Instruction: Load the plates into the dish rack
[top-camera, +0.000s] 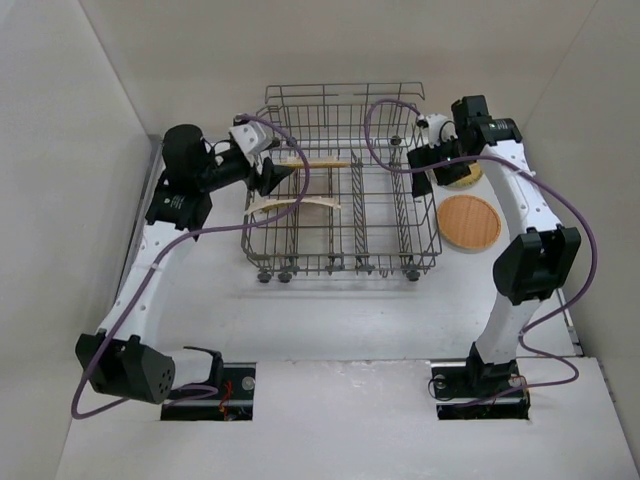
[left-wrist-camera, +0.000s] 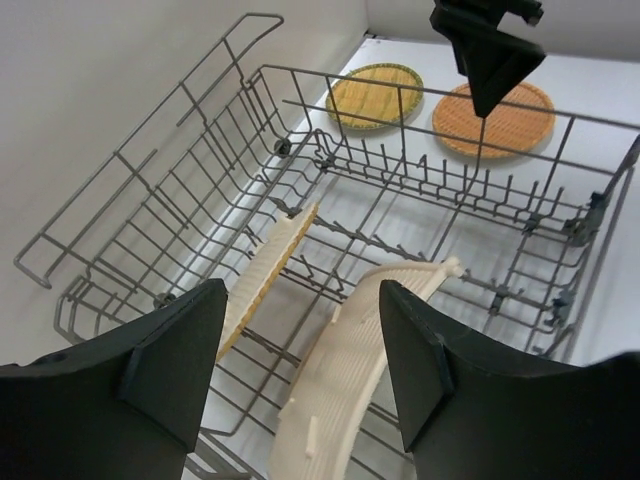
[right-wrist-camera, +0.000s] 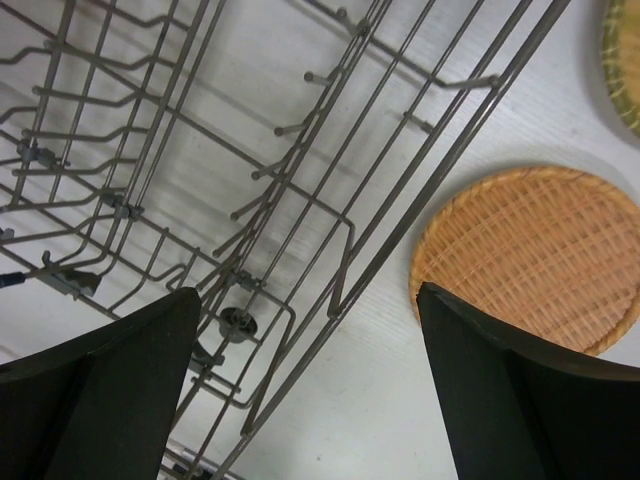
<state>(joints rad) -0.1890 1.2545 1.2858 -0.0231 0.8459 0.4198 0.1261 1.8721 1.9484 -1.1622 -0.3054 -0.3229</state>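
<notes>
The dish rack (top-camera: 340, 262) sits in the middle of the table (top-camera: 330, 320), and it is by far the biggest thing here. Two plates are in it already. The big pale plate (left-wrist-camera: 350, 365) leans among the wires on the left side. I see it mostly edge-on, so I can't really tell its shape. Just beside it, a bit farther back, a round tan plate (left-wrist-camera: 268, 280) stands on its edge between the wire pins.

Two round plates are not in yet. The orange plate (top-camera: 469, 221) lies flat on the table, just to the right of the rack. The yellow plate (left-wrist-camera: 375, 95) lies flat next to it, a little farther back.

So the job looks about half done: two in, two to go.

The left gripper (left-wrist-camera: 300, 300) hangs over the left side of the rack, above the two loaded plates. Its jaws are wide apart and it holds nothing. The right gripper (right-wrist-camera: 308, 300) hangs over the right edge of the rack, near the orange plate. Its jaws are wide apart too, with nothing in them.
</notes>
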